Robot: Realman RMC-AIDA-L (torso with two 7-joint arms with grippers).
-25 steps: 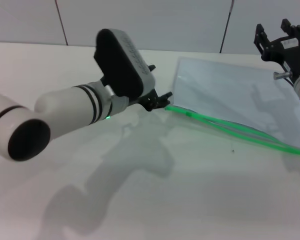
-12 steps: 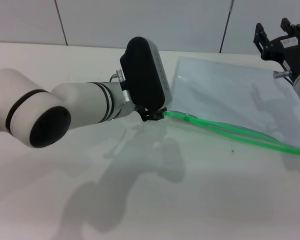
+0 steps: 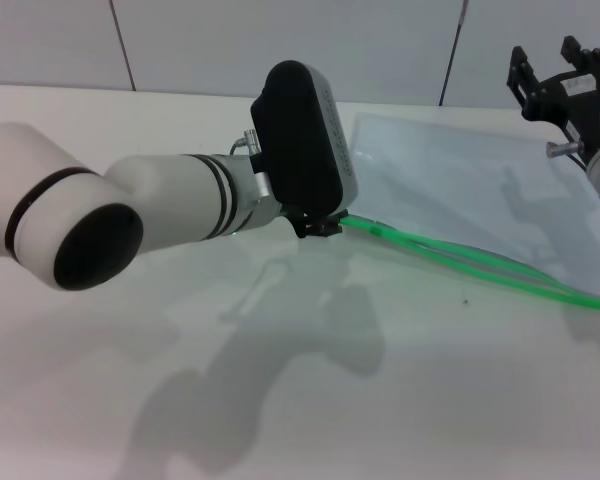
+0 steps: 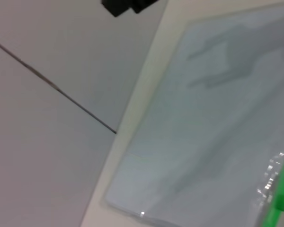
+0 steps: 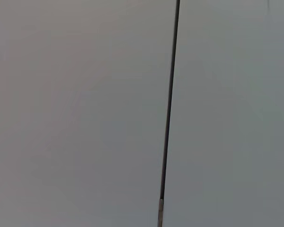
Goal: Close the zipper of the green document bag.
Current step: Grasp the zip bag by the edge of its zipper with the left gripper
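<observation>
The green document bag [image 3: 460, 190] lies flat on the white tabletop [image 3: 380, 400], toward two o'clock in the head view. Its zipper [image 3: 460, 258] runs along the near long edge, its two green strips parted toward four o'clock. The left tool [image 3: 318, 226] sits at the zipper's nine o'clock end; its fingers are hidden, so I cannot tell their state. The right tool [image 3: 565, 72] hangs open at one o'clock, holding nothing.
</observation>
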